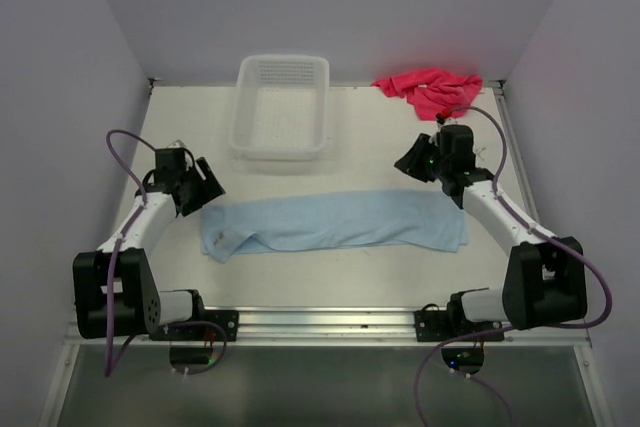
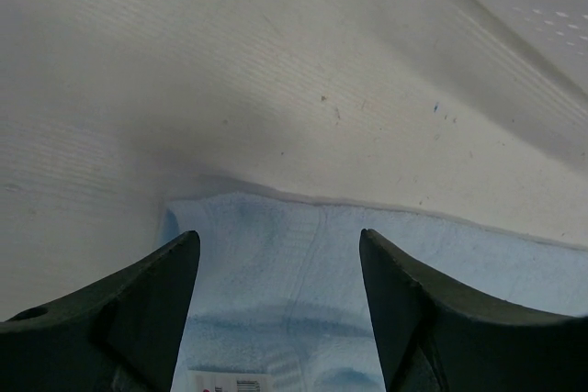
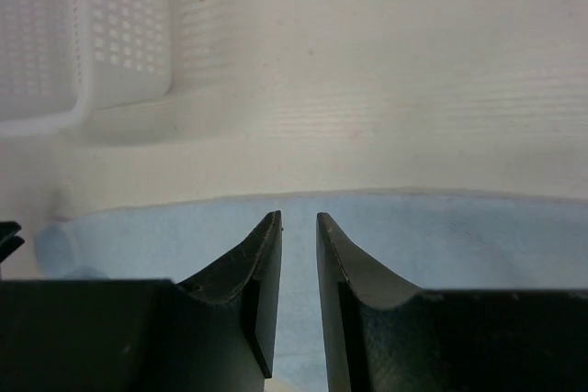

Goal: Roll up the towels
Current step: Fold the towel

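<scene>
Mostly flat, blue towel (image 1: 335, 221) lies unrolled; left end seems folded.

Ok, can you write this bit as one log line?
blue towel: flat, unrolled | pink towel: bunched, far right corner | left pincer: open over blue towel's left end | right pincer: narrow gap, at its far edge

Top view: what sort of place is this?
Probably a robot test booth: blank walls enclose a table, left arm and right arm bolted at its edge, a basket, blue towel and pink towel laid out.
</scene>
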`<state>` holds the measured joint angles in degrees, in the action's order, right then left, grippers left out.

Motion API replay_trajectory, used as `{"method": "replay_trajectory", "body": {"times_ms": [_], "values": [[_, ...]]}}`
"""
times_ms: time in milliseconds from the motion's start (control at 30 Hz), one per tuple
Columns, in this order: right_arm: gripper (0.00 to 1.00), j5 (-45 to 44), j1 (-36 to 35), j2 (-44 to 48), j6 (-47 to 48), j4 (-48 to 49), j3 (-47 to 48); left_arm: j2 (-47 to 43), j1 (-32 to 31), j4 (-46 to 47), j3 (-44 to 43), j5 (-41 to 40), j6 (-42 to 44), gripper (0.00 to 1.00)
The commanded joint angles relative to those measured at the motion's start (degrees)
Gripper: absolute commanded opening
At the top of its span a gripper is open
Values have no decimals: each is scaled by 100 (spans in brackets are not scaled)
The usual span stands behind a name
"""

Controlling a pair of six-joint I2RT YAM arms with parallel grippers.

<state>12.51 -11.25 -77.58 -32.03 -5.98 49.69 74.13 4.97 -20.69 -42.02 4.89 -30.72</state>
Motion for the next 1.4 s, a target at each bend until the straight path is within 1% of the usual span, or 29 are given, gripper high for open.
{"method": "replay_trajectory", "body": {"times_ms": [0,100,133,200,267,600,733,867,933,1033,1167,1367], "values": [[26,41,499,164,-269,-272,-240,-30,118,-295,-96,-355,-127,74],[27,-29,790,191,-190,-412,-267,-48,136,-374,-70,-471,-110,74],[27,-38,851,199,-163,-439,-276,-39,136,-383,-61,-654,-101,74],[28,-56,966,235,-128,-466,-267,-13,136,-383,-43,-848,-66,72],[28,-65,1019,261,-102,-483,-267,49,136,-340,-17,-849,-57,71],[29,-91,1098,235,-84,-483,-285,453,136,-111,10,-173,-13,63],[29,-117,1098,270,-66,-492,-302,576,136,-23,27,-49,-13,59],[29,-179,1098,279,-14,-492,-329,524,136,38,36,-14,5,51],[29,-205,1098,279,4,-518,-346,524,136,56,36,-40,13,49],[29,-258,1185,296,21,-562,-364,559,136,56,36,-5,40,37],[29,-539,1291,366,162,-799,-311,568,127,74,36,39,66,33],[31,-1242,1379,454,408,-1195,-188,576,136,74,-17,56,189,26]]}}
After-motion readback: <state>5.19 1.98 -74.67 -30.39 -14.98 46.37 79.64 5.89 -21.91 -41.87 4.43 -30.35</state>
